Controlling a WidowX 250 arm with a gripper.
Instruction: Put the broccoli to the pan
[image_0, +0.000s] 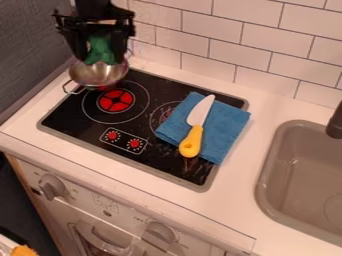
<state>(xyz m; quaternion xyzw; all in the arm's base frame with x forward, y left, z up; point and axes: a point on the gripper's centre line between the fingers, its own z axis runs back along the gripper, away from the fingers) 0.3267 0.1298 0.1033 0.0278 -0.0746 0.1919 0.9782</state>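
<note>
"What's the claw (101, 57) doing?"

"Its fingers stand partly apart, gripping the green broccoli (100, 49) between them."

"Where's that, then?"

"Right over the metal pan (97, 76), at the stove's (69, 113) back corner."

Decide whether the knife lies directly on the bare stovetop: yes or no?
No, the knife lies on the folded blue cloth.
</note>
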